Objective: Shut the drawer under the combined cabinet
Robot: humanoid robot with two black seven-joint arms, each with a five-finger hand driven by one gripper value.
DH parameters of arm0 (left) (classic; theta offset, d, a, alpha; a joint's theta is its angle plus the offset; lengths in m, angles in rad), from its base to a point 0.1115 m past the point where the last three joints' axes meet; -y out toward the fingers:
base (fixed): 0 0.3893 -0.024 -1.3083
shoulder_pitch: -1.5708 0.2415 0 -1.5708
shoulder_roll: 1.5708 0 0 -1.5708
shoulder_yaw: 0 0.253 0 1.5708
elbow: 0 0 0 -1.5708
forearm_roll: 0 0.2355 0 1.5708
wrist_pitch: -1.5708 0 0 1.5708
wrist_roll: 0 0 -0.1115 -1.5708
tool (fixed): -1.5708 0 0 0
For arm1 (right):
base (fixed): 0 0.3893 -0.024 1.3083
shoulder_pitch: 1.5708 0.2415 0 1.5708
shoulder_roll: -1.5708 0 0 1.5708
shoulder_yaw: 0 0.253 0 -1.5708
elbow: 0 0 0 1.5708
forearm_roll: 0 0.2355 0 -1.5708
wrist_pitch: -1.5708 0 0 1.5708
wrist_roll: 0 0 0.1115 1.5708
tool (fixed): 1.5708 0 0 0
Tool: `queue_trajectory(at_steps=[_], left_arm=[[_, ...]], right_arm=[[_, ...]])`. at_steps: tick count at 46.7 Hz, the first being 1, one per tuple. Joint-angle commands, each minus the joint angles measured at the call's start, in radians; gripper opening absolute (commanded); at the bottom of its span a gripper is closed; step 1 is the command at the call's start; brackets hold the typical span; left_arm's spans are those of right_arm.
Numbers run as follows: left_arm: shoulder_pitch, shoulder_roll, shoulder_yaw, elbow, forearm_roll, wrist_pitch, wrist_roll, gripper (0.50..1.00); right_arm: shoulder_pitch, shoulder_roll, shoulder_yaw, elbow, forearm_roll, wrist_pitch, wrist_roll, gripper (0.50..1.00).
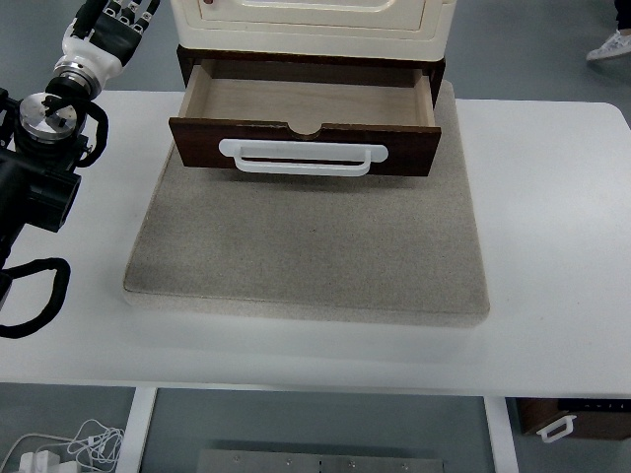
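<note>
A dark brown wooden drawer (306,103) stands pulled out from under the cream cabinet (311,20) at the top middle. It is empty inside, and its front panel (197,143) carries a white bar handle (303,158). The cabinet and drawer rest on a grey mat (306,256). My left hand (113,20) is at the top left corner, left of the cabinet and apart from the drawer, partly cut off by the picture's top edge. Its black arm (44,148) runs down the left edge. No right arm shows.
The mat lies on a white table (552,227). A person's shoe (611,44) shows on the floor at the top right. Below the table's front edge, a dark box with a white handle (567,422) sits at the bottom right, and white cables (69,448) at the bottom left.
</note>
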Motion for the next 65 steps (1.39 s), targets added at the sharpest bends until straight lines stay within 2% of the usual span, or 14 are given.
queue_trajectory(at_steps=[1, 53, 65], left_arm=[[0.000, 0.000, 0.000, 0.000, 0.000, 0.000, 0.001, 0.996], [-0.023, 0.023, 0.002, 0.005, 0.012, -0.011, -0.007, 0.996], [-0.057, 0.107, 0.003, -0.018, 0.014, -0.011, -0.012, 0.996]], right_arm=[[0.000, 0.000, 0.000, 0.000, 0.000, 0.000, 0.000, 0.952], [0.000, 0.000, 0.000, 0.000, 0.000, 0.000, 0.000, 0.952], [0.000, 0.000, 0.000, 0.000, 0.000, 0.000, 0.000, 0.952]])
